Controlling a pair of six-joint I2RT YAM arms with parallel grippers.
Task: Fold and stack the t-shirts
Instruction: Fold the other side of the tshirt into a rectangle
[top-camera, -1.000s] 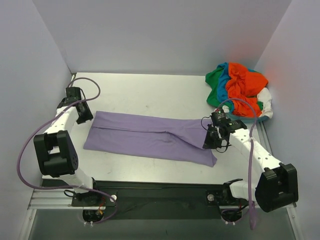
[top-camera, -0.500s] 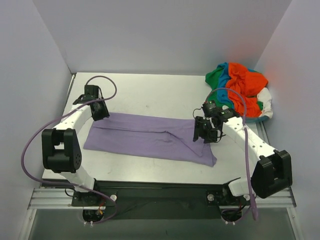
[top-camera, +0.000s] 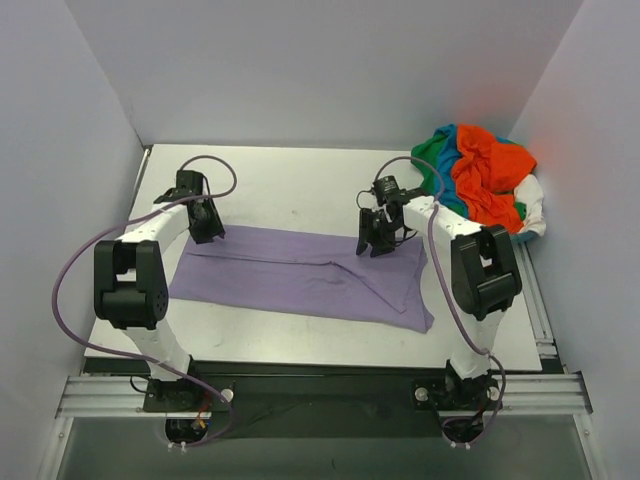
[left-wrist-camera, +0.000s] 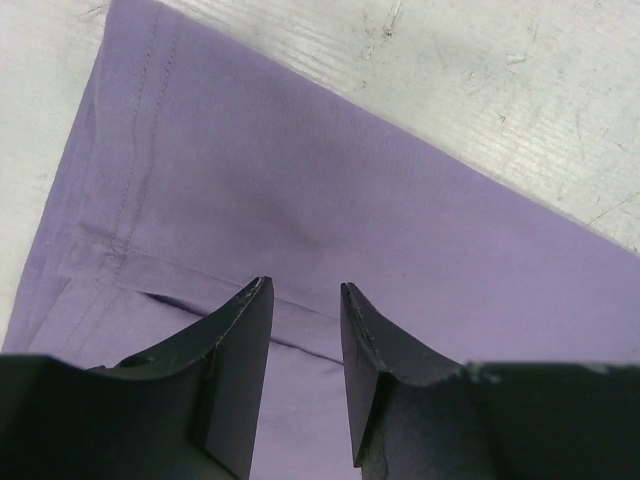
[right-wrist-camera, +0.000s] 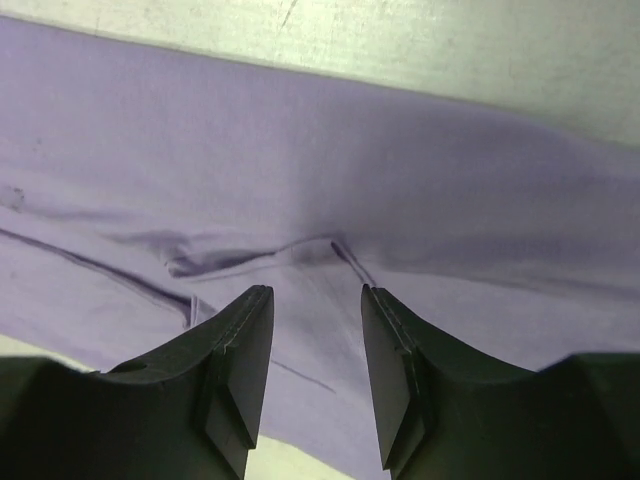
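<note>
Lavender t-shirt (top-camera: 300, 275) lies folded in a long band across the table (top-camera: 290, 190); other t-shirts (top-camera: 480, 180) heaped at its far right corner. Left claw (left-wrist-camera: 305, 300) and right claw (right-wrist-camera: 315, 300) — both parted, empty — over the band's far edge. Surface white, scuffed; pale walls (top-camera: 320, 70) on three sides.

Flat t-shirt (top-camera: 300, 275) mid-table (top-camera: 300, 190), heap of t-shirts (top-camera: 480, 185) in the far right corner
The flat t-shirt lies left to right across the table's middle, its right end nearer the front edge. The left arm's fingers (left-wrist-camera: 232, 380) stand over its far left corner and the right arm's fingers (right-wrist-camera: 235, 370) over its far edge, toward the right. The heap of t-shirts sits behind and to the right, just apart from it
</note>
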